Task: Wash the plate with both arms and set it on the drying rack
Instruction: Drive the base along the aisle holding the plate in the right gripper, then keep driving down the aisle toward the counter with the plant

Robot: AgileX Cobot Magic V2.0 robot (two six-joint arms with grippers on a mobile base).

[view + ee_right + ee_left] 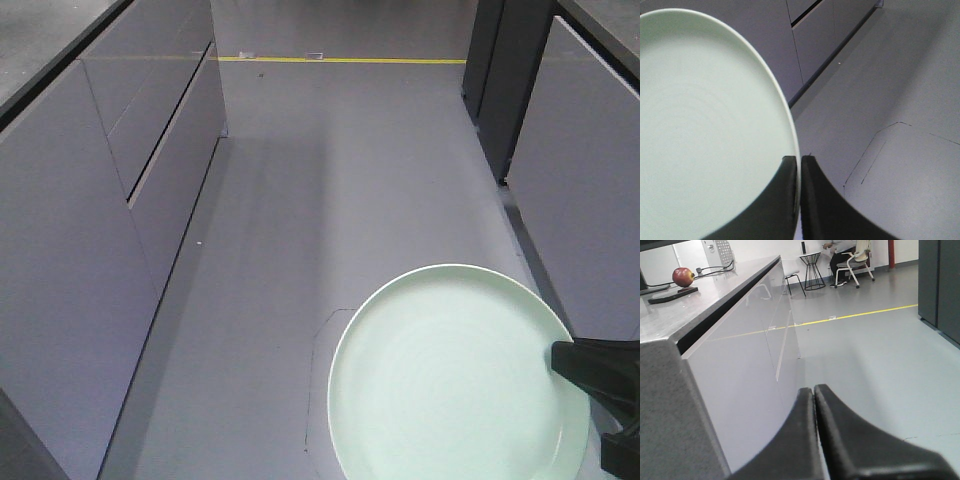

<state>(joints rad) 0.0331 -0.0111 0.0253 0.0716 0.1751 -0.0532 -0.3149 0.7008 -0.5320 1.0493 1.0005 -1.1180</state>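
Plate held above floor, right of grey cabinet, rim pinched by right gripper. Left gripper beside cabinet, jaws pressed together.

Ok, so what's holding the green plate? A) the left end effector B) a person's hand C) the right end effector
C: the right end effector is pinched on the rim of the plate; the left end effector is shut with nothing in it.
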